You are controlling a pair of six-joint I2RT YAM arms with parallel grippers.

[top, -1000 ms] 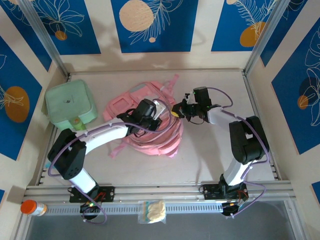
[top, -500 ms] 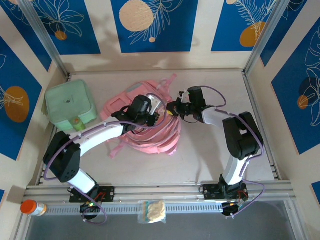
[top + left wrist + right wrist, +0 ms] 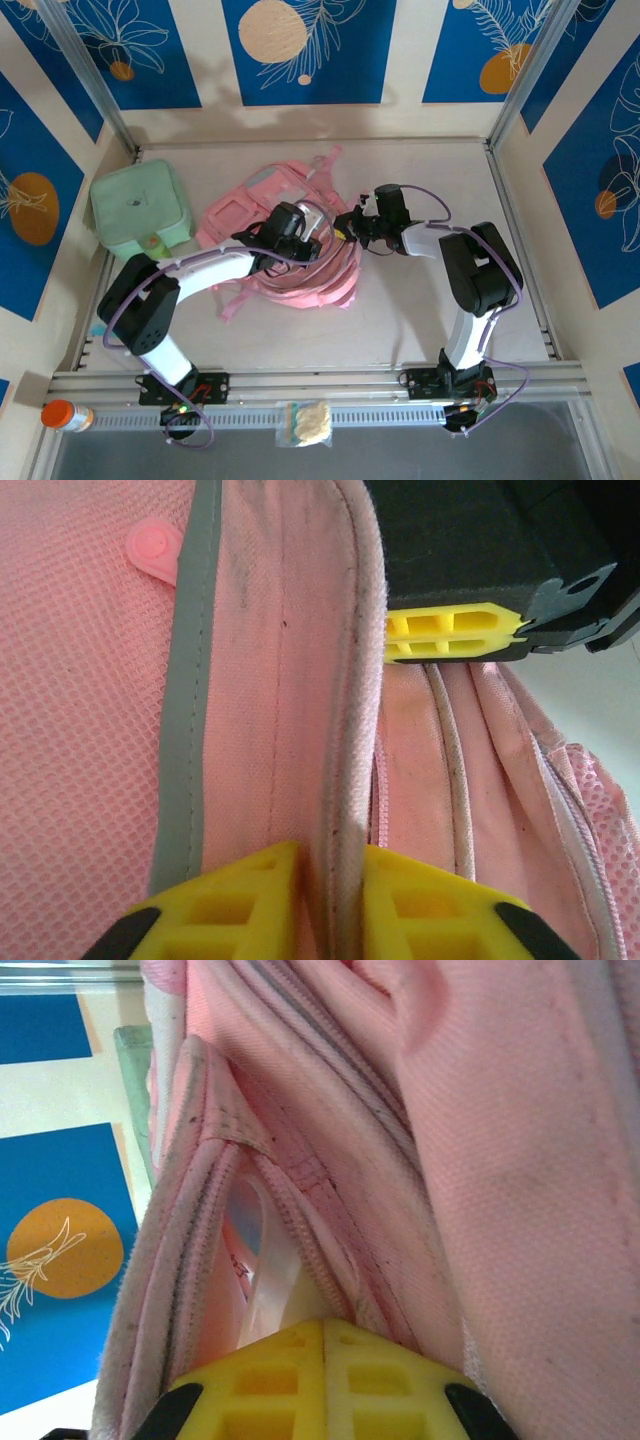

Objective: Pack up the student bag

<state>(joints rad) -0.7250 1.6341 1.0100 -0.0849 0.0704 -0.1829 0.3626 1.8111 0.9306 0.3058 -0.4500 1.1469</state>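
Bag (image 3: 300, 270): found at the centre of the overhead frame, lying crumpled on the table (image 3: 400, 320), with one strap trailing to the upper centre and another to the lower left.
Left tool (image 3: 330, 870): seen at the bottom of the left wrist frame. An upright fold of the bag's rim, pink with a grey band beside it, stands between its slightly open yellow fingers (image 3: 240, 900).
Right tool (image 3: 322, 1360): seen at the bottom of the right wrist frame. Its yellow fingers are pressed together with no gap. Pink folds and a zip line run down to the tips, but whether cloth is pinched there cannot be told.
Tools together: in the overhead frame both are placed over the bag's middle, the right one on the right. In the left wrist frame the right tool's black body and one yellow finger are seen at the upper right, against the fabric.
Case (image 3: 140, 210): mint-green and lidded, set at the left of the overhead frame, just beside the bag.
Bottle (image 3: 62, 415): orange-capped, seen at the lower left corner, below the rail.
Packet (image 3: 305, 422): clear with pale contents, seen at the bottom centre.
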